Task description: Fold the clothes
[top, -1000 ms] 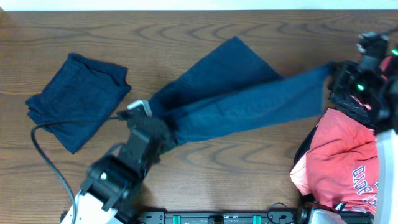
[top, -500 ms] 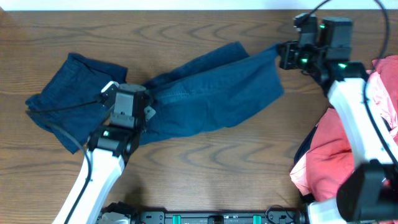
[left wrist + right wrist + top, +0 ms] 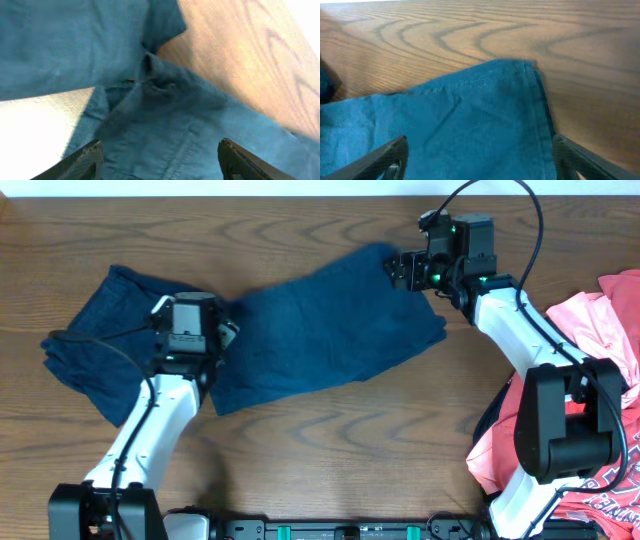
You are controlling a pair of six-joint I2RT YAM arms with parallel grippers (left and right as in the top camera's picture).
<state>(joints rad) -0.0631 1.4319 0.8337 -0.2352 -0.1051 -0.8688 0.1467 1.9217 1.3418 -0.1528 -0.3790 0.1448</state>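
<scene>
A dark blue garment lies spread across the middle of the table, doubled over on itself. My left gripper is at its left end, jaws open just above the cloth, holding nothing; its fingertips frame a seam. My right gripper hovers open over the garment's far right corner, with blue fabric between the spread fingers but not pinched. A folded dark blue garment rests at the left.
A heap of red and dark clothes sits at the right edge under the right arm. A black cable runs over the folded piece on the left. Bare wood shows in front of the garment.
Both arms swept the blue garment leftward and laid it down doubled over. Both grippers, shut on the cloth before, have opened and let it go.
</scene>
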